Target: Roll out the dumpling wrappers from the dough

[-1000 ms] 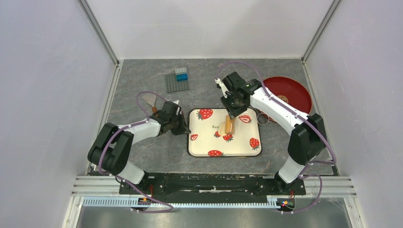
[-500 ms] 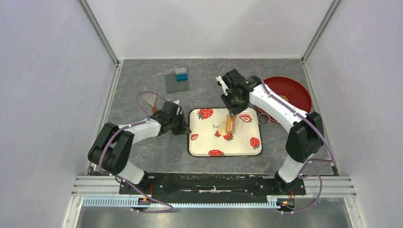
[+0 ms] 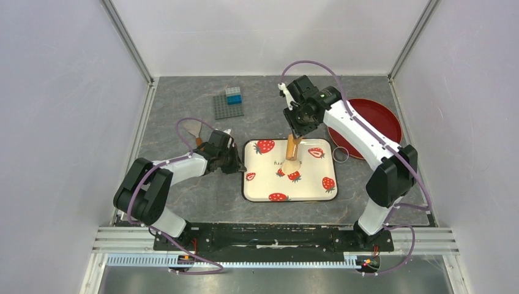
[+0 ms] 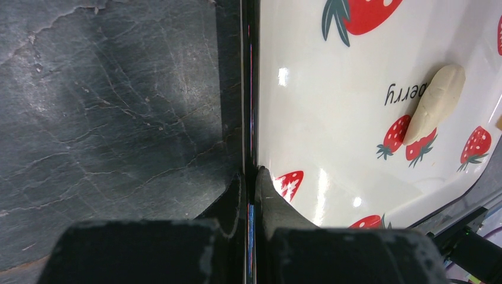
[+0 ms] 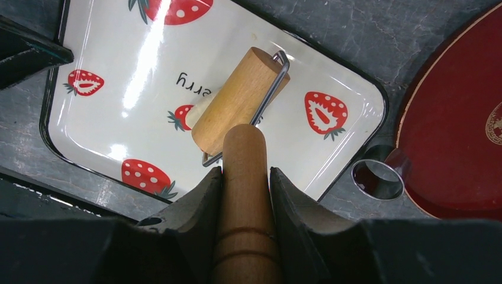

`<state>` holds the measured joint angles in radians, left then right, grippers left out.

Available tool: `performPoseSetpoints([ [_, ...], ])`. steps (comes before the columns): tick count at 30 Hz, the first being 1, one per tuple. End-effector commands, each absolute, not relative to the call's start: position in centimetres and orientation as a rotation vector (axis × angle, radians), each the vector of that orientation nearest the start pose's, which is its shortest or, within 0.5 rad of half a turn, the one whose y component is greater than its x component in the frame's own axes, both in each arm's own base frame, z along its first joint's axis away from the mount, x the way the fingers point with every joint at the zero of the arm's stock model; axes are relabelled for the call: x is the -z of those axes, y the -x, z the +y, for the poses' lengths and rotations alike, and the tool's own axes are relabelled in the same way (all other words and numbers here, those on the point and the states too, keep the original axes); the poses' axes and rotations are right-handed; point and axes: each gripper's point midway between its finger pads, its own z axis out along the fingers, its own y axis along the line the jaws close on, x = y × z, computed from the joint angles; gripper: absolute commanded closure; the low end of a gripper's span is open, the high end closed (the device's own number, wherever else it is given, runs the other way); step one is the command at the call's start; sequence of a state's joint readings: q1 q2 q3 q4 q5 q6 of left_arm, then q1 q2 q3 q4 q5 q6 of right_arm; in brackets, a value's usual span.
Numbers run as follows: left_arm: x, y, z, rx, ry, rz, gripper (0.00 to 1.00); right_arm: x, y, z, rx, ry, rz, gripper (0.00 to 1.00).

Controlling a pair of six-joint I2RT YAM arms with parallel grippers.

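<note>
Tabletop [image 3: 177,116]: tray [image 3: 309,187] unmoved; right claw [image 5: 244,174] gripping roller [image 5: 237,100], drawn toward far edge, dough [image 4: 437,105] exposed; left claw [image 4: 251,176] pinching tray rim.

1 dough pc [image 4: 435,100]; 1 roller [image 5: 237,109]; 1 tray [image 3: 309,185]; 1 ring [image 5: 382,192].

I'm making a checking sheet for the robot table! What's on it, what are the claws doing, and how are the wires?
Surface: grey stone-look table, with a strawberry tray in the middle.
Job's things: dough is a long lump on the tray; wooden roller is over the tray by the dough; dumpling wrappers: nothing seen.
Clutter: metal ring beside the tray; red plate; grey brick plate with blue bricks; small scraper.
Grippers: left gripper is shut on the tray's rim; right gripper is shut on the roller's handle.
Cables: purple cables loop along both arms.
Surroundings: pale walls on three sides.
</note>
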<state>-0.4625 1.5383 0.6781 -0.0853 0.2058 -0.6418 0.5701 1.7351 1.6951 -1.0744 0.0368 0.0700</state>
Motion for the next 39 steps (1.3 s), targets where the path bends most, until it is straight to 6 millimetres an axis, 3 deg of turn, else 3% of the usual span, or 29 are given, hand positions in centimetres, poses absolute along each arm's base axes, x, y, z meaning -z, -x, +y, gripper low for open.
performPoseSetpoints([
  [1, 3.1, -23.0, -16.3, 0.413, 0.176, 2.822, 0.98, -16.8, -32.0, 20.7, -0.169, 0.685, 2.654, 1.00],
  [11, 3.2, -23.0, -16.4, 0.413, 0.177, 2.823, 0.98, -11.8, -30.1, 19.9, -0.144, 0.758, 2.755, 1.00],
  [21, 3.2, -23.0, -16.4, 0.414, 0.174, 2.824, 0.98, -9.5, -30.0, 20.5, -0.173, 0.813, 2.800, 1.00],
  [25, 3.2, -23.0, -16.4, 0.412, 0.174, 2.824, 0.98, -10.8, -30.3, 21.1, -0.220, 0.801, 2.766, 1.00],
  [34, 3.1, -23.1, -16.4, 0.416, 0.172, 2.821, 0.98, -18.3, -32.0, 22.0, -0.259, 0.707, 2.618, 1.00],
  [36, 3.2, -23.0, -16.4, 0.414, 0.173, 2.824, 0.98, -19.2, -32.2, 22.1, -0.259, 0.699, 2.602, 1.00],
  [39, 3.1, -23.0, -16.4, 0.414, 0.174, 2.824, 0.98, -18.7, -32.4, 21.8, -0.229, 0.705, 2.619, 1.00],
])
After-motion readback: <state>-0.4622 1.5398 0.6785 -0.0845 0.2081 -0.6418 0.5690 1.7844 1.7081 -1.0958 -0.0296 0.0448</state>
